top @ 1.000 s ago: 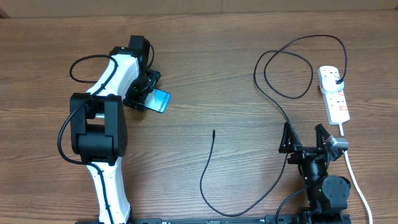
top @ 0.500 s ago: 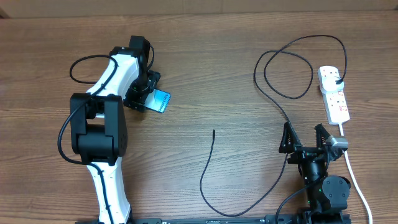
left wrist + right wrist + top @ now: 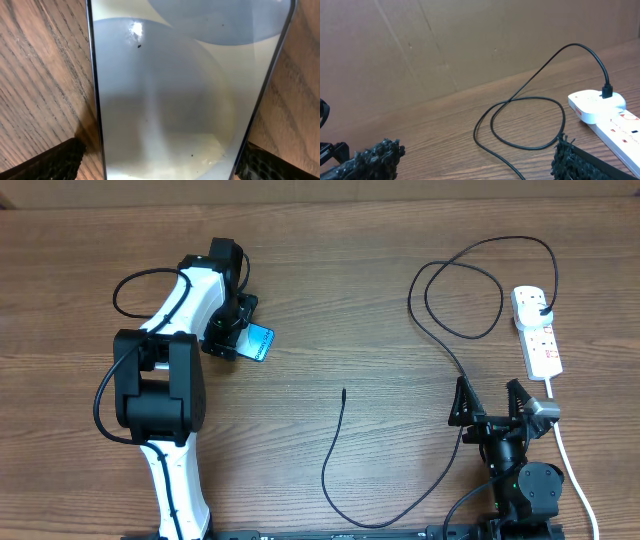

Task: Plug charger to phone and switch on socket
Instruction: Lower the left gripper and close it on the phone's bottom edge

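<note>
The phone, its screen teal-blue, lies flat on the table at the left. My left gripper is over its left end. In the left wrist view the phone fills the frame. The left gripper is open, one finger on each side of the phone, and a strip of wood shows beside the left finger. The charger is a thin black cable with its free tip at mid-table. It loops to a black plug seated in the white socket. My right gripper stands open below the loop, holding nothing.
The socket's thick white cord runs down the right edge past the right arm's base. The right wrist view shows the cable loop, the socket and a brown cardboard wall behind the table.
</note>
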